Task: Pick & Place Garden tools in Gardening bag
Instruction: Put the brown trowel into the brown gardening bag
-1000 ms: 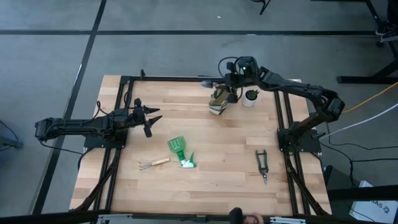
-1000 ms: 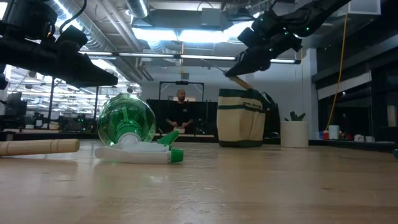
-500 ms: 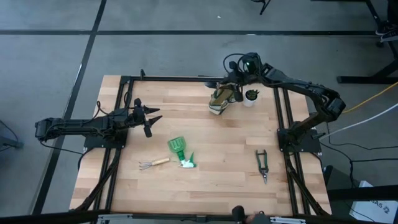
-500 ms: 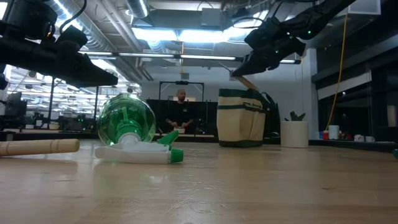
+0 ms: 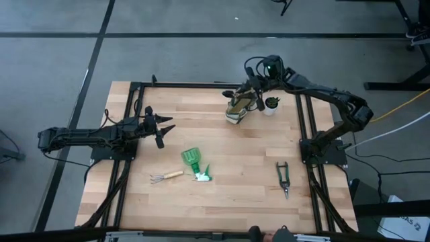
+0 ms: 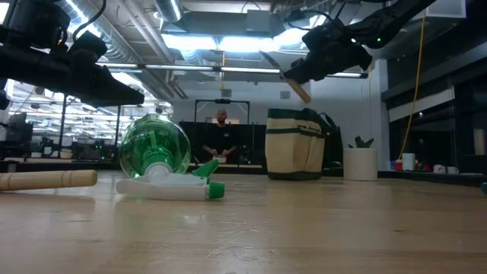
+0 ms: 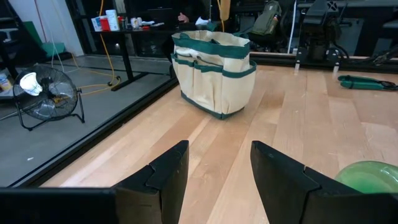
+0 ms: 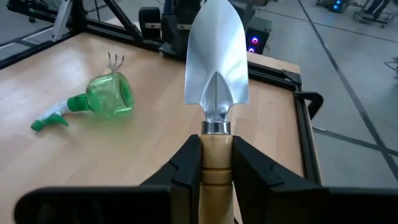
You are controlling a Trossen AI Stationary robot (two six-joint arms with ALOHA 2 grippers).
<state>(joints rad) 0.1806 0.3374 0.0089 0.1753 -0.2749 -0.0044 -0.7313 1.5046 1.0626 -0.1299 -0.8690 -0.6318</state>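
While my right gripper clamps the trowel by its handle above the bag, I'd tip it handle-down and lower gently — left gripper waits open-jawed.

Right pincer above the gardening bag, rake and shears on the table.

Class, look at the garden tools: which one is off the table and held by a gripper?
The trowel. The right gripper clamps its wooden handle above the bag, while the rake, shears and green spray bottle lie on the table.
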